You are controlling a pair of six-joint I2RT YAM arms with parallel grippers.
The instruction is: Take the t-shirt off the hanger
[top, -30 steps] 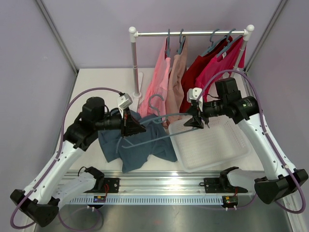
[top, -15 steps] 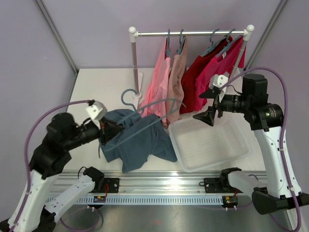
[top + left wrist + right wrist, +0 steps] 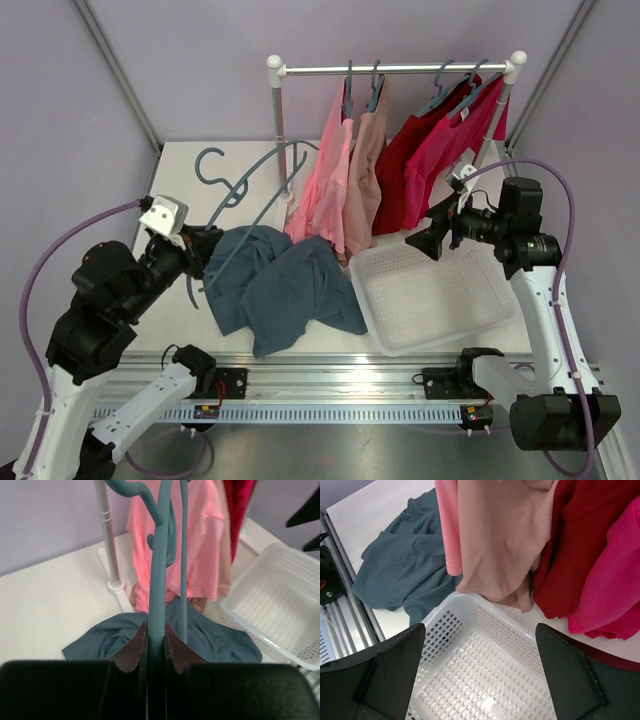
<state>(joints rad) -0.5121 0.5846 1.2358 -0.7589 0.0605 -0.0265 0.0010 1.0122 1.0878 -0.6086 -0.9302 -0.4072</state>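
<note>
The teal t-shirt [image 3: 285, 290] lies crumpled on the table, off the hanger; it also shows in the left wrist view [image 3: 215, 637] and the right wrist view [image 3: 405, 565]. My left gripper [image 3: 203, 248] is shut on the bare teal hanger [image 3: 255, 185], which is held up and tilted toward the back right, its hook sticking out to the left. In the left wrist view the hanger [image 3: 160, 575] runs up between my shut jaws [image 3: 156, 635]. My right gripper [image 3: 428, 240] is open and empty above the white basket [image 3: 490, 300].
A clothes rail [image 3: 395, 69] at the back holds pink, beige, red and magenta shirts [image 3: 335, 180] on hangers. Its pole [image 3: 280, 130] stands close to the held hanger. The white basket [image 3: 470, 605] is empty at the right.
My left gripper pulled back to the left and lifted the hanger clear of the teal t-shirt, which stays on the table. My right gripper moved slightly right, open.
</note>
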